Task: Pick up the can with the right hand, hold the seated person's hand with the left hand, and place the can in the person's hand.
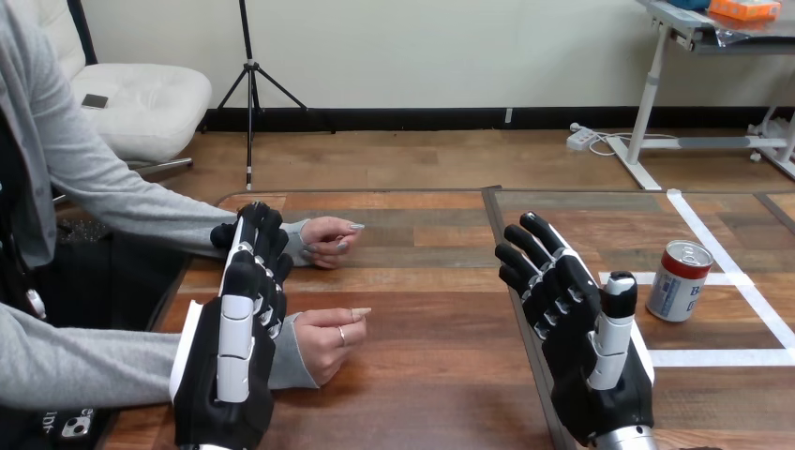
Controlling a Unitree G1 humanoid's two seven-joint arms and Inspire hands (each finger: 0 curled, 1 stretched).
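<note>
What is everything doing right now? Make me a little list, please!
can: upright on the table, beside white tape, untouched
right hand: open, raised left of the can, apart from it
left hand: open, raised by the person's wrists; contact unclear
person's far hand: resting on the table
person's near hand: resting on the table

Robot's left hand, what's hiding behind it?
Behind the left hand lie the person's two wrists, partly covered. The person's far hand and near hand stick out past it, resting on the table.
</note>
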